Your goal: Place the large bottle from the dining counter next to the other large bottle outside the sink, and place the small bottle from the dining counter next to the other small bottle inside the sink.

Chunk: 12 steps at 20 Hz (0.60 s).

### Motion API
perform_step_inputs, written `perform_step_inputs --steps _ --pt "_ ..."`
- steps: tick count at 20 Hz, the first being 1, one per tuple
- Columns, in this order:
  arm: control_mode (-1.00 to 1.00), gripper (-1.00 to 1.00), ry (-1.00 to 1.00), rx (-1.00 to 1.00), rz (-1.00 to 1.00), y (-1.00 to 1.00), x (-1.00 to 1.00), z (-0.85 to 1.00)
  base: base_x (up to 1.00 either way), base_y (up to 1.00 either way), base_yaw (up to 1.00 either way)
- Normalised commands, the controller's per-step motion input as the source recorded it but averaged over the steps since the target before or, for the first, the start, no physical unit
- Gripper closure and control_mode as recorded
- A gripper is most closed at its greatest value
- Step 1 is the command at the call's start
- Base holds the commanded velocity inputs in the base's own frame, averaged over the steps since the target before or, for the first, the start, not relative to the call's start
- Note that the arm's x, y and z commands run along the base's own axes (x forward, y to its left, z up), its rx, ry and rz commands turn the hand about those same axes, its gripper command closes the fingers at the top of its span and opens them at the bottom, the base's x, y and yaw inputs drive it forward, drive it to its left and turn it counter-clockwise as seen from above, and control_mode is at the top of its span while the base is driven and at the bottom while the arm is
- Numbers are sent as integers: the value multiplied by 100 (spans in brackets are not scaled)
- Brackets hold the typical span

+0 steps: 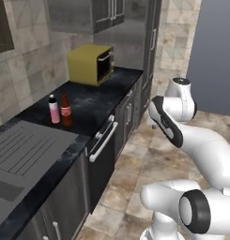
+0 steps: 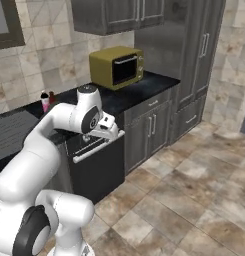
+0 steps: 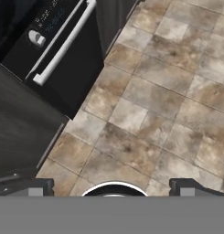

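Right, gripper (image 3: 113,182) spread wide, nothing betw. the tips, hanging over the floor tiles (image 3: 150,96) in front of the dishwasher (image 3: 63,59), pointing down. Large bottle from the dining counter (image 1: 66,110) upright on the worktop (image 1: 95,101), just beside the other large bottle (image 1: 54,109) on its microwave (image 1: 91,64) side, both outside the sink (image 1: 27,140) near its far end. Touching or a hair apart, can't tell. Reads as the large-bottle half done, so prob. the step in hand = heading off for the small bottle on the dining counter.

To do that well:
- Keep the arm tucked and high while the base turns; stay clear of the dishwasher handle (image 1: 103,139), which sticks out twd. the arm.
- No swinging back over the worktop; a brush w/ the elbow could topple the tall pair.
- Leave the gripper wide until the tips sit either side of the small bottle's body, not its neck.
- Centre first, then close; lift straight up, keep it vertical.
- On return, approach the sink from above, lower inside the basin walls, release only once the base rests flat.
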Motion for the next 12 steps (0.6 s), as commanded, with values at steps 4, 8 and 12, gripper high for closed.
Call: perform_step_inputs --steps 4,8,12 --pt "100 -100 0 0 0 0 0 0 -18 -17 32" --pt "100 -100 0 0 0 0 0 0 -47 -25 23" --pt "100 -100 0 0 0 0 0 0 -41 -23 23"
